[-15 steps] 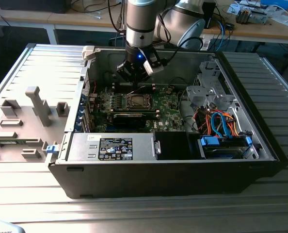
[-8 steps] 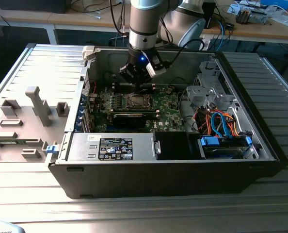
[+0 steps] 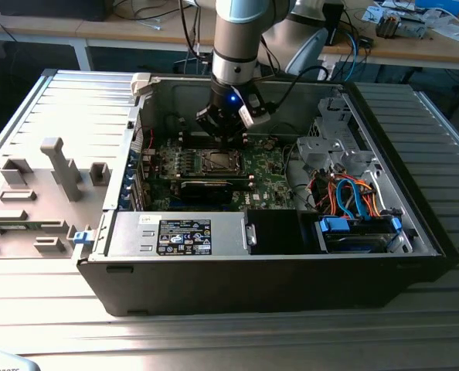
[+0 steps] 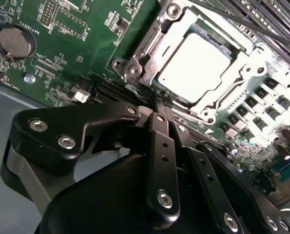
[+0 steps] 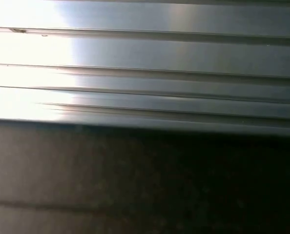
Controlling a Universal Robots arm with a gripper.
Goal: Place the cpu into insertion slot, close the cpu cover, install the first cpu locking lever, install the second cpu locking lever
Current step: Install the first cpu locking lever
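My gripper [image 3: 228, 133] hung inside an open desktop computer case [image 3: 276, 270] that lay on its side on a ribbed, silver-grey metal surface [image 3: 52, 317], the arm [image 3: 239, 39] reaching straight down into it. In the second wrist view my gripper [image 4: 163, 100] had its black jaws pressed together, holding nothing, the tips just beside the edge of the insertion slot [image 4: 135, 68]. The cpu [image 4: 194, 66] sat in that socket, its pale metal top glaring under the light, with the cpu cover [image 4: 235, 70] lying flat around it as a silvery frame. Green motherboard [image 4: 62, 29] spread around the socket, a round coin battery [image 4: 15, 41] off to one side. In the exterior view the socket [image 3: 218, 161] sat directly under my wrist, the black labelled power supply [image 3: 185, 236] ran along the case's near wall, and blue and orange cables [image 3: 353, 193] crowded the exterior view's right. A grey board with upright part holders lay beside the case at the exterior view's left. Behind stood a wooden desk [image 3: 446, 50] strewn with cables and parts. The first wrist view caught bright ribbed metal [image 5: 145, 53] above a dark band.
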